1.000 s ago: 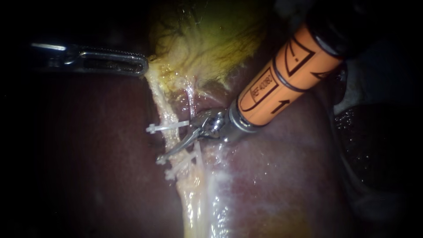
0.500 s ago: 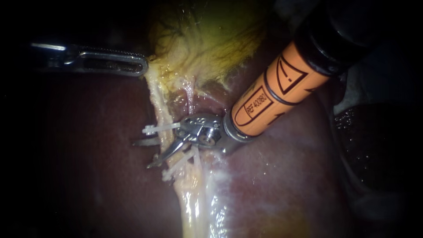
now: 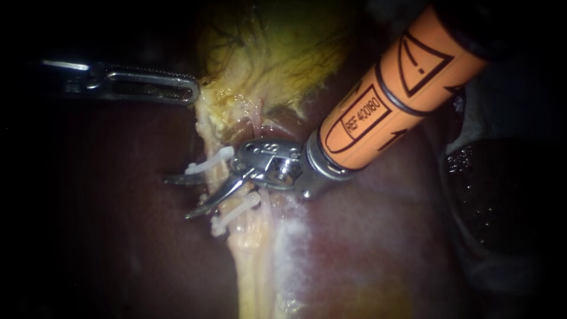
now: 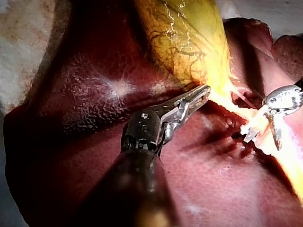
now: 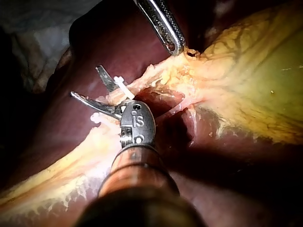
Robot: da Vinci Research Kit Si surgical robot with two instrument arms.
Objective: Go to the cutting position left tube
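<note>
left instrument point(image 3: 190, 91): enters from 9 o'clock. its jaws lie close together and nip the pale edge of the gallbladder point(image 3: 277, 65) at its neck, holding it taut

left tube point(image 3: 208, 139): a pale cord running from that neck toward 6 o'clock across the liver point(image 3: 366, 236). it carries an upper clip point(image 3: 207, 165) and a lower clip point(image 3: 235, 211), near each other

right instrument point(image 3: 178, 197): shaft enters from 2 o'clock. the tip shows two thin blades, standing fairly wide apart with nothing gripped. the blades reach across the left tube in the stretch between the two clips, with their tips beyond it toward 8 o'clock

step in hand, as judged: the approach to the cutting position looks all but complete. the next move calls for checking that the whole tube sits between the blades and clear of both clips. the upper clip lies just beside the upper blade, so margin is slim

views: the right wrist view looks along the blades and shows the tube seemingly deep in their opening, near the hinge, which the endoscope view does not settle. the left wrist view shows the left jaws side-on, together at the tissue edge. there the blades are too small to judge
</note>
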